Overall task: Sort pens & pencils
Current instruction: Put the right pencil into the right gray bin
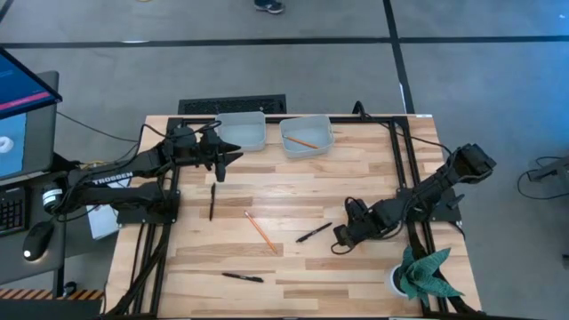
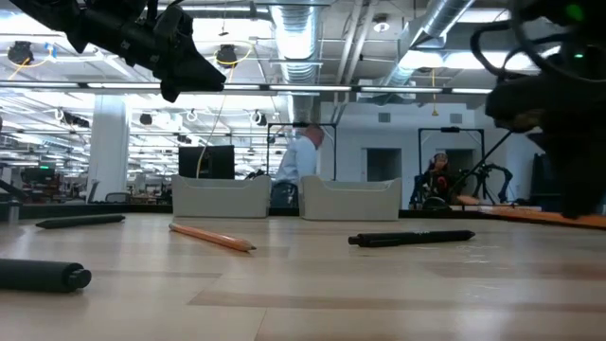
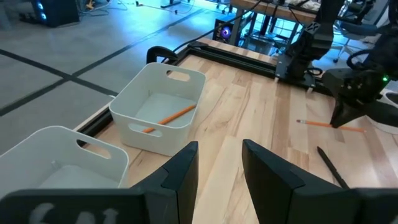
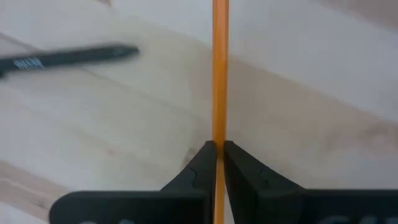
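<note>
Right wrist view: I'm seeing a pencil (image 4: 219,74) running straight away from the right gripper (image 4: 216,149), held between its closed fingers. In the high view the loose pencil's lying on the table (image 1: 356,178), apart from that gripper, with a pen (image 1: 313,233) sitting between them. The left gripper (image 1: 227,160) is hanging part-open and empty beside a bin (image 1: 249,138).

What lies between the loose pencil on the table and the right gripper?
A black pen lies on the bare wood between the loose pencil and the right gripper. The high view shows this best.
</note>
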